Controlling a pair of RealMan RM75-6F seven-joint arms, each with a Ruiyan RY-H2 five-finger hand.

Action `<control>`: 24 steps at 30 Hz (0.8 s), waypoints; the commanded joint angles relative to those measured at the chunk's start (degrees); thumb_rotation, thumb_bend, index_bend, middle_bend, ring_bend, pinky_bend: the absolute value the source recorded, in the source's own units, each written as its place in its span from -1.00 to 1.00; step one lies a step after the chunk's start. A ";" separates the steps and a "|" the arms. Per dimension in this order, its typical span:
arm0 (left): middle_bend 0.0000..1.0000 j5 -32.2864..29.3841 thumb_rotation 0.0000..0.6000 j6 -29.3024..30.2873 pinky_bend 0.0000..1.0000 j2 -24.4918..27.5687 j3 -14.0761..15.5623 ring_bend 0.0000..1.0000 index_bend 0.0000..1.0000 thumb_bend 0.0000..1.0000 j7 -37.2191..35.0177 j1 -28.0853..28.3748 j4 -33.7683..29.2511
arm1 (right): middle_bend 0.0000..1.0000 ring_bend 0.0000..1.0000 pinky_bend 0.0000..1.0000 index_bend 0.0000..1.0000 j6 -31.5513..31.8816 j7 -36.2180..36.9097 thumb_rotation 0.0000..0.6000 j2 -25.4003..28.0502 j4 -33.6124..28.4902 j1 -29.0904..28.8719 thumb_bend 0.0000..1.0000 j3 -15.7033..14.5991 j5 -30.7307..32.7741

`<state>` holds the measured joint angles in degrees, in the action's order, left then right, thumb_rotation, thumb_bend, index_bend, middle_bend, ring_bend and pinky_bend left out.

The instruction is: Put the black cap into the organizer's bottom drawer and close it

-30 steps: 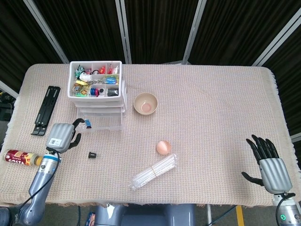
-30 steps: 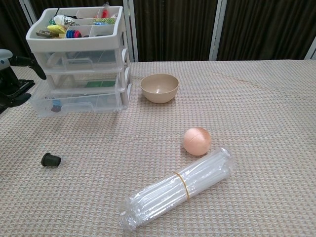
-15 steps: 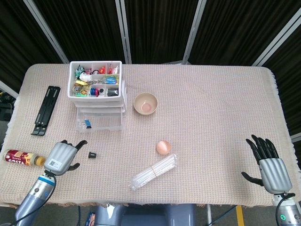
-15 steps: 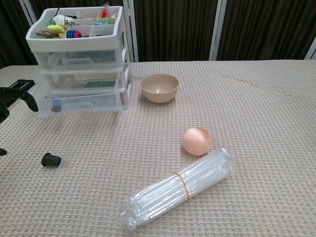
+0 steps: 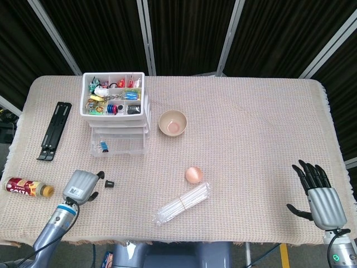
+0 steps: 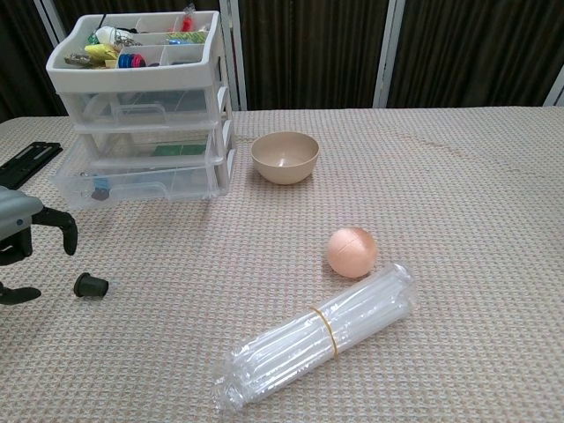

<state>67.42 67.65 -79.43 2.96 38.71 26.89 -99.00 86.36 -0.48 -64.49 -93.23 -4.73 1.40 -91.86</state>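
The small black cap (image 5: 110,182) (image 6: 89,285) lies on the woven cloth in front of the clear organizer (image 5: 117,120) (image 6: 145,115). The organizer's bottom drawer (image 5: 118,146) (image 6: 141,186) is pulled out, with a blue clip inside. My left hand (image 5: 81,186) (image 6: 22,242) hovers just left of the cap, fingers curled apart and holding nothing; its fingertips are close to the cap without touching it. My right hand (image 5: 318,195) rests open at the table's front right, seen only in the head view.
A tan bowl (image 5: 173,123) (image 6: 284,157), a peach ball (image 5: 193,175) (image 6: 352,251) and a bundle of clear straws (image 5: 182,204) (image 6: 317,335) lie right of the cap. A black stand (image 5: 54,129) and a bottle (image 5: 25,187) sit at the left edge.
My left hand has drawn back from the pulled-out bottom drawer toward the front edge and come down beside the cap. The right hand has not moved.
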 commanded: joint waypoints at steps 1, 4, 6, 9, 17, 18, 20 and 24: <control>1.00 -2.25 1.00 -1.38 0.45 -1.59 -0.84 0.78 -0.24 -0.46 1.30 0.65 0.92 | -1.00 -1.00 -1.00 -0.84 0.00 0.07 1.00 0.02 -0.01 -0.01 -0.93 0.00 -0.02; 1.00 -4.56 1.00 -2.10 0.45 -2.77 -1.22 0.78 -0.25 -0.45 3.36 1.09 1.60 | -1.00 -1.00 -1.00 -0.83 0.02 0.19 1.00 0.06 -0.03 0.00 -0.93 0.00 -0.04; 1.00 -5.64 1.00 -2.25 0.45 -3.58 -1.46 0.78 -0.25 -0.43 4.65 1.37 2.24 | -1.00 -1.00 -1.00 -0.84 0.06 0.21 1.00 0.08 -0.03 0.00 -0.93 0.00 -0.08; 1.00 -7.00 1.00 -2.59 0.45 -4.85 -1.98 0.78 -0.26 -0.33 5.60 1.79 3.28 | -1.00 -1.00 -1.00 -0.84 0.02 0.30 1.00 0.11 -0.05 0.00 -0.93 -0.01 -0.05; 1.00 -8.21 1.00 -3.40 0.45 -7.18 -2.89 0.78 -0.26 -0.30 6.24 2.86 5.53 | -1.00 -1.00 -1.00 -0.83 -0.16 0.45 1.00 0.18 -0.22 -0.03 -0.93 -0.02 0.09; 1.00 -8.36 1.00 -3.51 0.45 -7.48 -2.96 0.78 -0.26 -0.30 6.24 2.96 5.79 | -1.00 -1.00 -1.00 -0.84 -0.17 0.47 1.00 0.19 -0.23 -0.02 -0.93 -0.04 0.08; 1.00 -8.58 1.00 -3.67 0.45 -7.94 -3.05 0.78 -0.26 -0.30 6.19 3.10 6.12 | -1.00 -1.00 -1.00 -0.84 -0.15 0.52 1.00 0.21 -0.25 -0.02 -0.93 -0.03 0.06; 1.00 -9.38 1.00 -4.21 0.45 -8.78 -3.00 0.78 -0.26 -0.30 6.62 3.45 6.77 | -1.00 -1.00 -1.00 -0.84 -0.06 0.57 1.00 0.23 -0.24 0.00 -0.93 -0.03 -0.01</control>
<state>58.21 63.59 -88.04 -0.06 45.19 30.24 -92.36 86.31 0.08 -64.26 -93.47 -4.73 1.38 -91.86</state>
